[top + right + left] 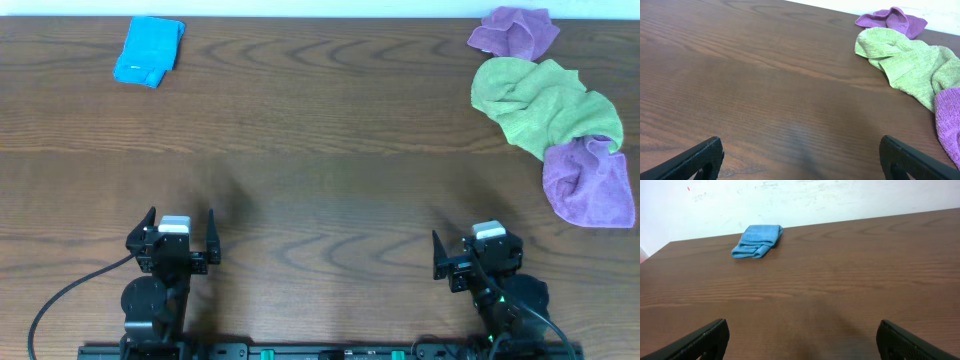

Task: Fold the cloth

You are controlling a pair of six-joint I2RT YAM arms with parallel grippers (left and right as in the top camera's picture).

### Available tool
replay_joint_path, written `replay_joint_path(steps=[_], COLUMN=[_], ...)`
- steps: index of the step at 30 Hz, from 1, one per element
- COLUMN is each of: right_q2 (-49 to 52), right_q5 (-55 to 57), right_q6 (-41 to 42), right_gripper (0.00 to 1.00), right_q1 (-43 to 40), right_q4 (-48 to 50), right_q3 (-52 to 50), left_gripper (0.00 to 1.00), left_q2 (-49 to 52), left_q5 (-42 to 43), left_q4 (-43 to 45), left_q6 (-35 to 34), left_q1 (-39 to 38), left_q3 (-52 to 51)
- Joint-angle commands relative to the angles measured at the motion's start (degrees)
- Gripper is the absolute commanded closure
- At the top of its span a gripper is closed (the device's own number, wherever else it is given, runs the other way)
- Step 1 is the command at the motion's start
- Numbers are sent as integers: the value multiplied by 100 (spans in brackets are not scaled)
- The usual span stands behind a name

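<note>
Purple-magenta microfibre cloth [590, 183] crumpled at the right edge of the brown wooden table [320, 130], untouched.
We see its far side touching the rumpled lime-green towel [540, 105], with a smaller bunched purple cloth [514, 32] beyond, in the far right corner. A folded blue cloth [150, 50] lies near the far left corner. By the near edge, our left gripper [802, 327] and right gripper [800, 144] each hold their fingers apart, empty.

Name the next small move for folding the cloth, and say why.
Probably reach the right gripper toward the larger purple cloth at the right side of the table: it lies crumpled against the green towel, and that gripper is open, empty and the nearer one.
</note>
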Motion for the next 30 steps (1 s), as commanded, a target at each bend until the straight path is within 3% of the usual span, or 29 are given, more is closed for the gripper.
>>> replay_joint_path(steps=[1, 4, 7, 12, 18, 30], right_q2=[-44, -44, -44, 280, 1792, 5952], right_q5=[-22, 17, 651, 1405, 1368, 1003], right_q6=[-83, -76, 872, 1303, 1606, 1189], right_gripper=[1, 1, 1, 1, 1, 1], right_q1=[-63, -63, -70, -225, -1163, -3185], right_q4=[9, 214, 767, 1351, 2507, 2675], right_q3=[-22, -22, -22, -7, 264, 2341], left_gripper=[5, 5, 5, 5, 5, 5], left_q2=[-31, -31, -31, -31, -31, -31], left_q5=[-105, -105, -105, -105, -105, -105], left_q4=[-46, -46, -46, -46, -46, -46], left_q6=[-90, -90, -90, -90, -90, -90], left_q1=[24, 24, 24, 24, 24, 24], left_q3=[-166, -166, -166, -166, -166, -166])
